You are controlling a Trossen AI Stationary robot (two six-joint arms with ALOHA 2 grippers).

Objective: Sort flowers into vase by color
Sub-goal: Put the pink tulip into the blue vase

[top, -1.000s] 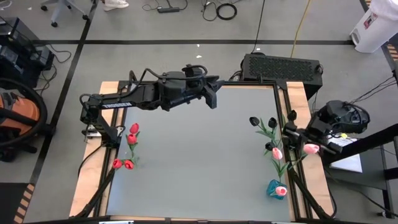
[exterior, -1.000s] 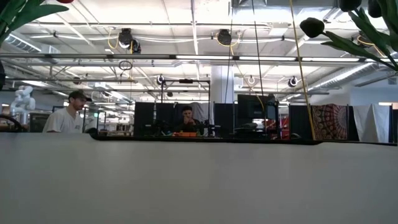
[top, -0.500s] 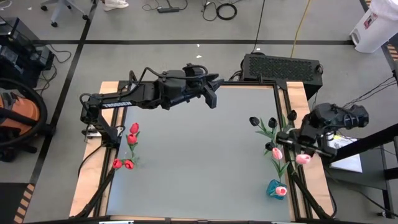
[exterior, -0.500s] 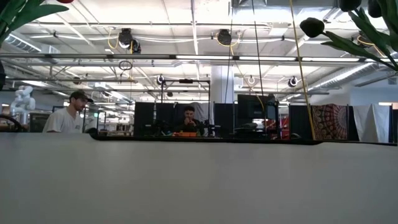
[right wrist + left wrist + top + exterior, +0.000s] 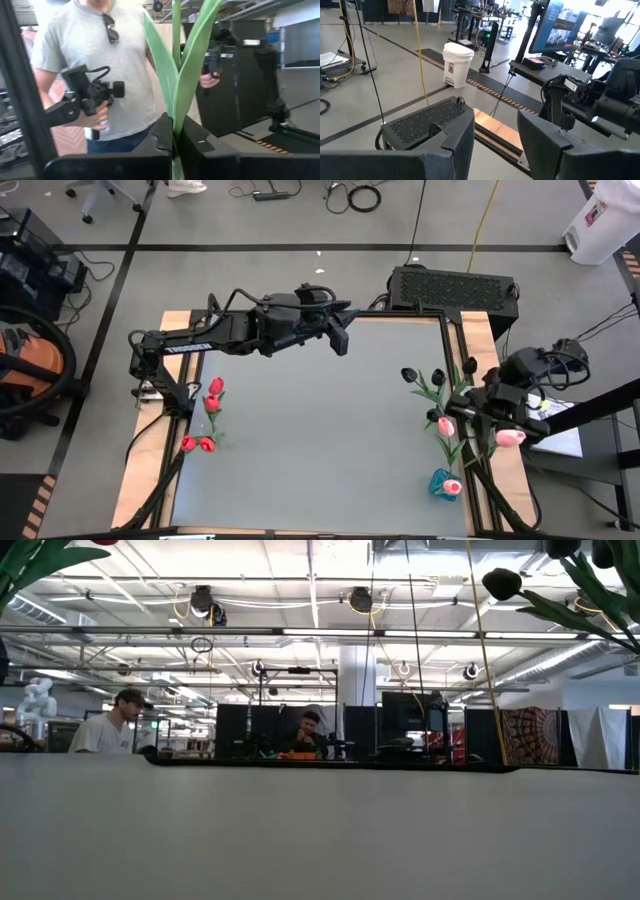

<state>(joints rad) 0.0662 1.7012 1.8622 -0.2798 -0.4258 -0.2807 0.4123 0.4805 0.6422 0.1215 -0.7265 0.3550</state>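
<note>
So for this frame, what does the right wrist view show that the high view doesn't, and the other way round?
Only the right wrist view shows the jaws closed on a green stem with leaves, and a person in a grey shirt holding controller handles behind it.

Only the high view shows the table, the left gripper open at the table's far edge, red flowers on the left, black flowers and the teal vase on the right.

Both show the right gripper and the flower it holds, but its pink head is only in the high view.
</note>
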